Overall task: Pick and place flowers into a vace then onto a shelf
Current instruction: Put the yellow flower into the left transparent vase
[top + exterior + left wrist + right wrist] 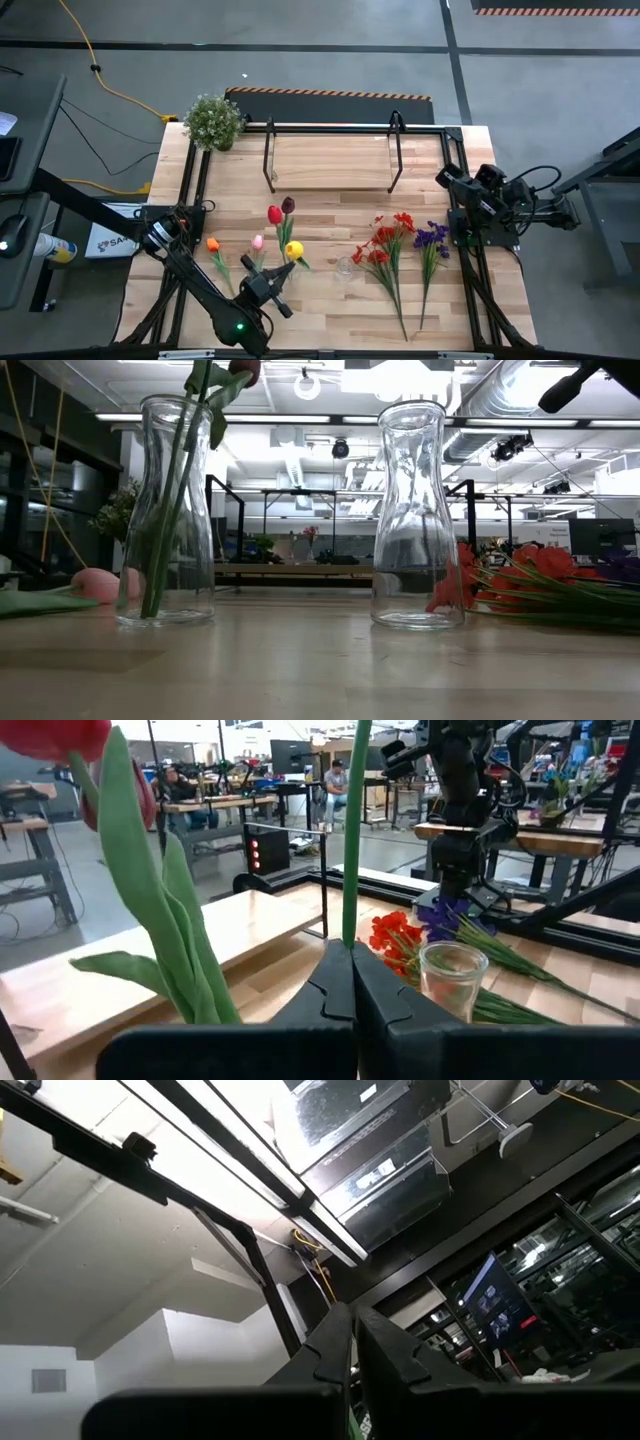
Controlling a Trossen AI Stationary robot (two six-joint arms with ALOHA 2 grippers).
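- Flowers lie spread across my worktop [330, 300]: a red tulip [275, 214] and a maroon tulip [288, 205] stand in a glass vase on the left side, their stems showing inside it in the low view.
- An orange tulip [213, 244] and a pink tulip [258, 242] lie flat near that vase.
- A red spray [385, 245] and a purple spray [431, 238] lie flat toward the right, stems pointing to the near edge.
- I see a second glass vase [418, 520], empty, standing just beside the red spray.
- My left gripper [351, 982] is pressed together on a green stem [355, 830], which rises straight up between the fingers; it belongs to the yellow tulip.
- From above, this gripper [278, 277] sits well above the near-left part of the worktop, close to the yellow tulip.
- My right gripper [352, 1342] is pressed together with nothing in it, held over the right side of the worktop and tilted up toward the ceiling.
- The shelf [330, 163] stands at the far side of the worktop, its board bare.
- A potted green plant [213, 122] sits at the far-left corner.
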